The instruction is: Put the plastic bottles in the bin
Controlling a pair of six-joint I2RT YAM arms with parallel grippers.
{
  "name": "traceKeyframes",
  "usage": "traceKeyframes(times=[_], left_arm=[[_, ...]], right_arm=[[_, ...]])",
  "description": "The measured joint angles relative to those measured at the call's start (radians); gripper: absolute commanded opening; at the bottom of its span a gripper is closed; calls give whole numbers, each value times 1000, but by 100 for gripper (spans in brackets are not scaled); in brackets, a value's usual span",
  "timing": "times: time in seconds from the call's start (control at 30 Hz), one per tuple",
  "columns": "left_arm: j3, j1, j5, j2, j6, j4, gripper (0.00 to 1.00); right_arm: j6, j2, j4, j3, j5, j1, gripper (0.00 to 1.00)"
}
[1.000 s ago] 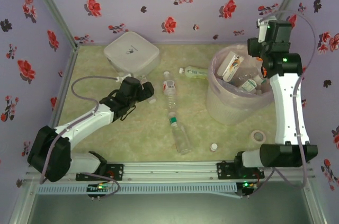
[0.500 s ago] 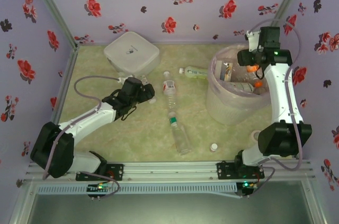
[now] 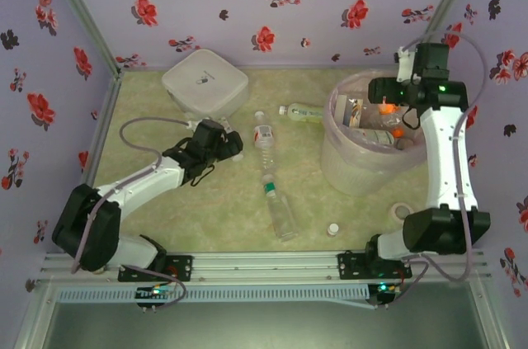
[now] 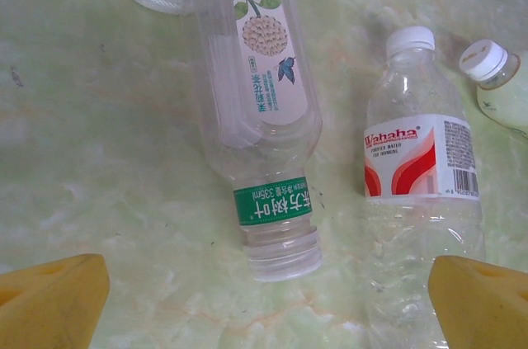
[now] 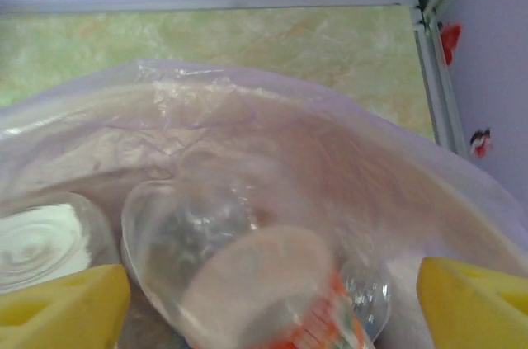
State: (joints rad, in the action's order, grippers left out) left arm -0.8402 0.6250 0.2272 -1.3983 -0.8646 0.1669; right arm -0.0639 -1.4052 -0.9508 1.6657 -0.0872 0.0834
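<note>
right pincer (image 5: 268,304): jaws apart over bin (image 3: 346,163), orange-labelled bottle (image 5: 239,283) loose inside beneath, drop looks complete | left pincer (image 4: 264,299): jaws apart above capless green-banded bottle (image 4: 264,118) on counter (image 4: 99,159), poised to grab

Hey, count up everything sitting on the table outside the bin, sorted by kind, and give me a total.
bottles: 4
loose cap: 1
tape ring: 1
lidded box: 1
Total: 7
</note>
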Motion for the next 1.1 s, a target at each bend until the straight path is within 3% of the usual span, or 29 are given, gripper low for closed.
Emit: traceKeyframes(times=[0.4,0.83,1.1], left_arm=[[-72,-3,18,-138,-77,33,100],[-247,-23,35,-351,-97,82,99],[-248,-23,35,-404,-128,92,81]], right_arm=[[181,220,-11,2,-58,17,96],[314,364,90,-133,-245,17,93],[338,382,127,-185,-285,17,94]])
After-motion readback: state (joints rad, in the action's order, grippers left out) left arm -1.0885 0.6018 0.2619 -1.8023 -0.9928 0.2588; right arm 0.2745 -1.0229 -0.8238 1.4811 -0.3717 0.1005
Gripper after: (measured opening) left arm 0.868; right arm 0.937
